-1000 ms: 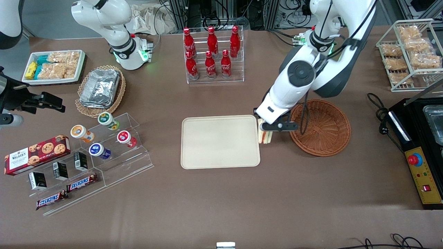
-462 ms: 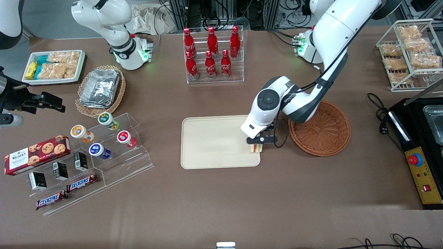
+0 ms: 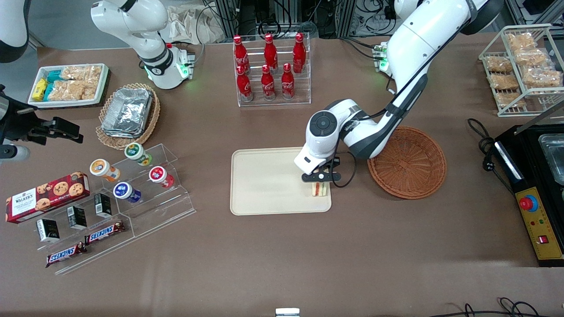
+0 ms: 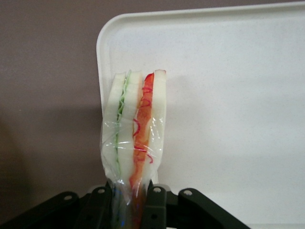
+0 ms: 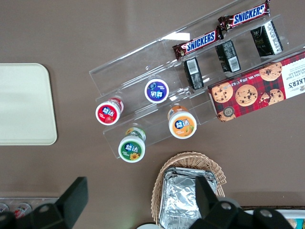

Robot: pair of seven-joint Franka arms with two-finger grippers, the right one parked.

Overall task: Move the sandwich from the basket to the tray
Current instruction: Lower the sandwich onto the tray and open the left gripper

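Observation:
The sandwich point(image 3: 321, 189) point(image 4: 135, 133), a plastic-wrapped wedge of white bread with green and red-orange filling, hangs upright in my left gripper point(image 3: 321, 178) point(image 4: 132, 202), which is shut on its wrapped end. It is over the corner of the cream tray point(image 3: 269, 182) point(image 4: 228, 95) nearest the basket and the front camera. Whether it touches the tray I cannot tell. The reddish-brown wicker basket point(image 3: 407, 162) lies beside the tray toward the working arm's end, with nothing in it.
A clear rack of red cola bottles point(image 3: 269, 70) stands farther from the camera than the tray. Toward the parked arm's end are an acrylic stand with cups point(image 3: 132, 176) and snack bars, and a tan basket of foil containers point(image 3: 128, 112). A black appliance point(image 3: 535, 185) sits past the basket.
My gripper has carried the sandwich from between basket and tray onto the tray's near corner, moving toward the parked arm's end and lower. It stays shut on the sandwich.

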